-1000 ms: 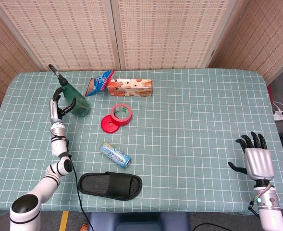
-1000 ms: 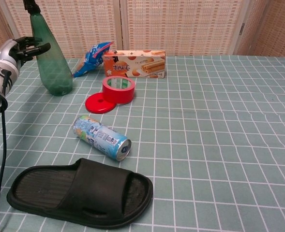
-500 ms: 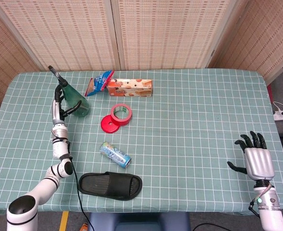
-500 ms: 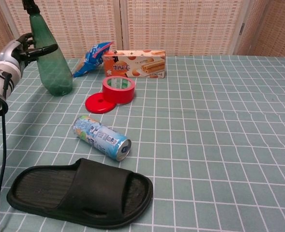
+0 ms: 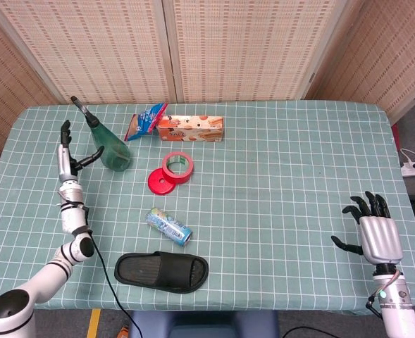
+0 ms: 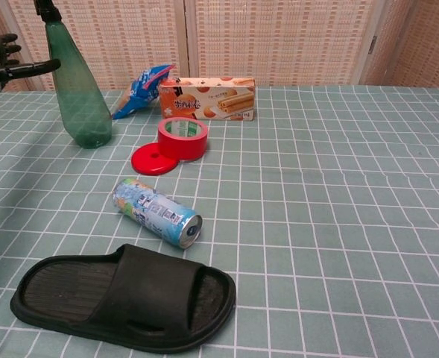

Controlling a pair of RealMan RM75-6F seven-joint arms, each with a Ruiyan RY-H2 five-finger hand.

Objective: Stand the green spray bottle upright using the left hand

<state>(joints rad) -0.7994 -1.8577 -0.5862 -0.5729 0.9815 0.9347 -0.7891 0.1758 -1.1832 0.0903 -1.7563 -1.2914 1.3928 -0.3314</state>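
Observation:
The green spray bottle stands upright on the green checked tablecloth at the far left, its black nozzle at the top. My left hand is just to the left of the bottle, apart from it, with its fingers spread and nothing in it. At the near right corner of the table my right hand hangs with fingers spread, holding nothing; only the head view shows it.
A red tape roll on a red lid lies right of the bottle. Behind are a blue snack bag and a biscuit box. A can lies on its side and a black slipper sits near the front edge.
My left hand has let go of the bottle and drawn away to the left. The bottle stays standing on its own. The right hand has not moved.

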